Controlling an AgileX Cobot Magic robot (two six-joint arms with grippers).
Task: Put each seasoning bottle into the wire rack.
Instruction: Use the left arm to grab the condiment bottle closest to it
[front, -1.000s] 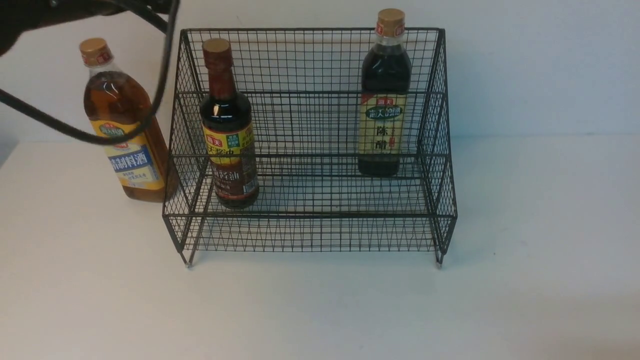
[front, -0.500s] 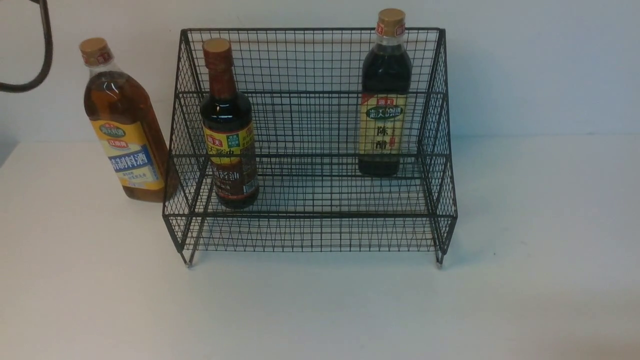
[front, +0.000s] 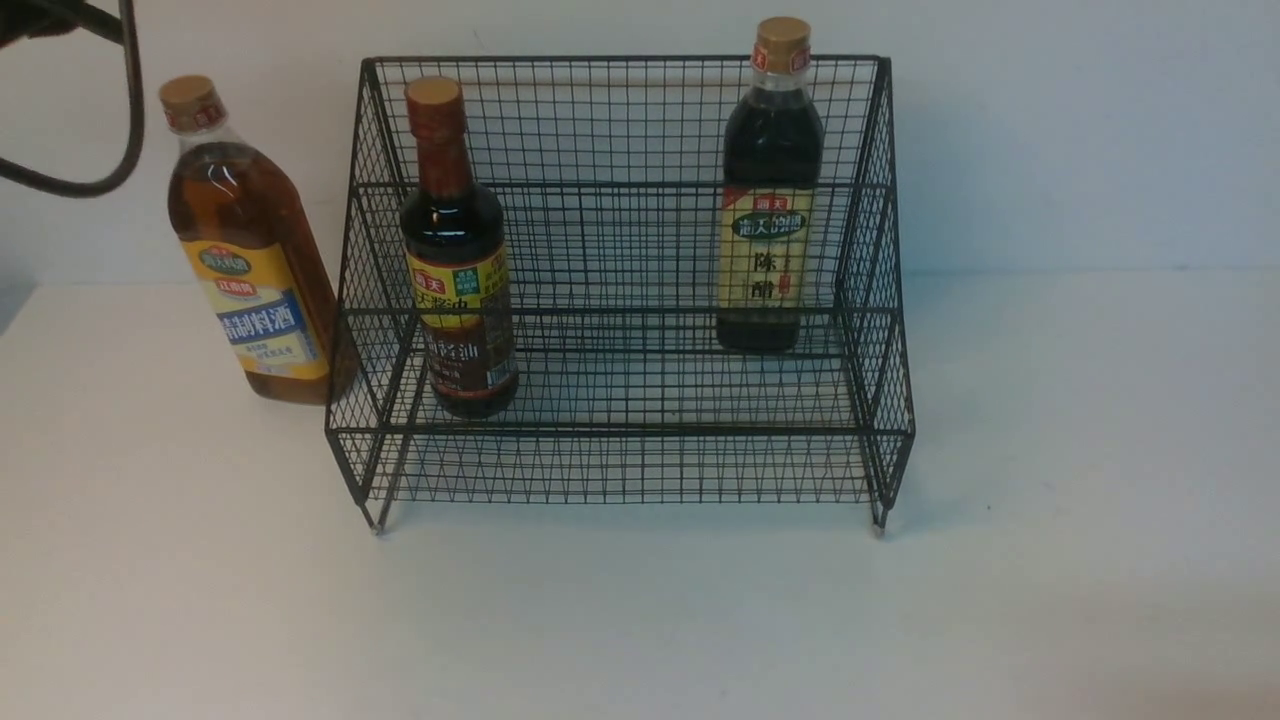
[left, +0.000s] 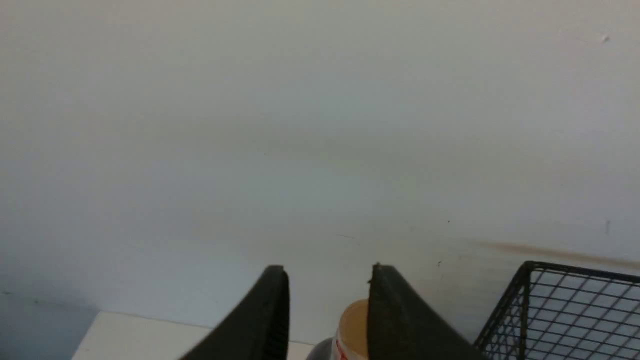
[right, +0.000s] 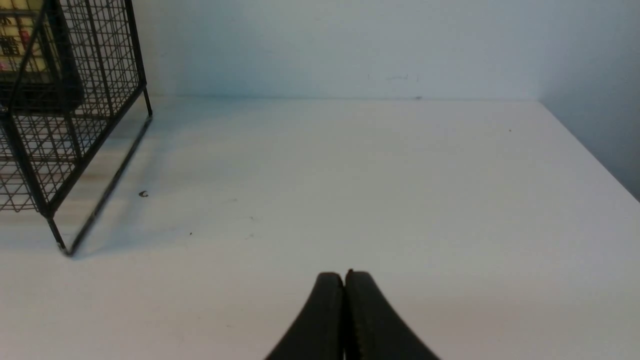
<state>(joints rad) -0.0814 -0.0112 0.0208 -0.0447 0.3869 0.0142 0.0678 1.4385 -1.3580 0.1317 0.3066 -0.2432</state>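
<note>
Smooth white table (front: 640, 620), black wire-mesh rack (front: 620, 430)

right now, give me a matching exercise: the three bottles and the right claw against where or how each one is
Things: 1 amber bottle; 2 red-necked bottle; 3 cream-label bottle; 4 right claw.
States: A inside the wire rack, right end; B shut; C on the table, outside the rack; D inside the rack, left end.
Pairs: 1-C, 2-D, 3-A, 4-B.
</note>
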